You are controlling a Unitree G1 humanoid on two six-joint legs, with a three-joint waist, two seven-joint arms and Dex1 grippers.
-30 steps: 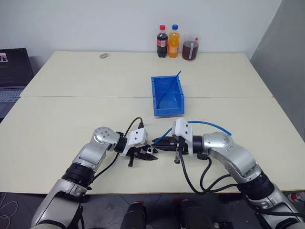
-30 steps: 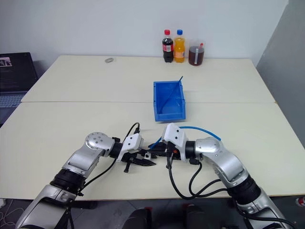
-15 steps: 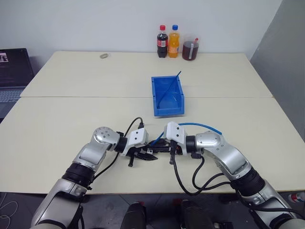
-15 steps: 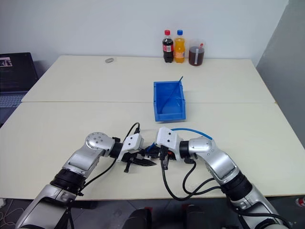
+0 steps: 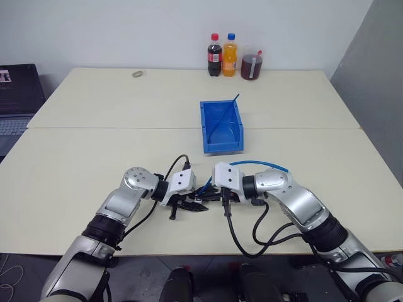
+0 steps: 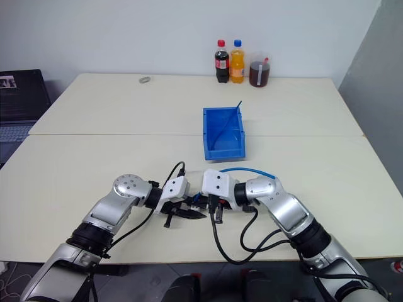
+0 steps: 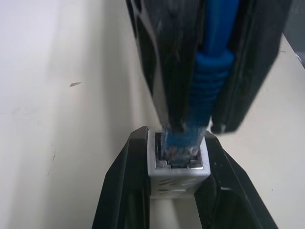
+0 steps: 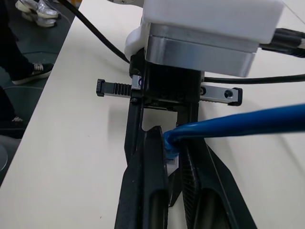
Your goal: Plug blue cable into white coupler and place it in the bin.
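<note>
Closing the gap over the last second, the right gripper [image 5: 206,196] has slid leftward along the near edge of the tabletop [image 5: 94,157] to meet the left gripper [image 5: 196,206], which has stayed put. Its fingers [image 7: 178,62] pinch the thin light-blue cable [image 5: 261,164] just behind the plug; the left fingers [image 7: 125,191] clamp the small white boxy coupler [image 7: 177,174]. In the left wrist view the plug tip sits at the coupler's dark opening, apparently partly entered, so insertion looks under way but not clearly seated. The rectangular bright blue plastic bin [image 5: 221,125] waits mid-tabletop, well apart.
</note>
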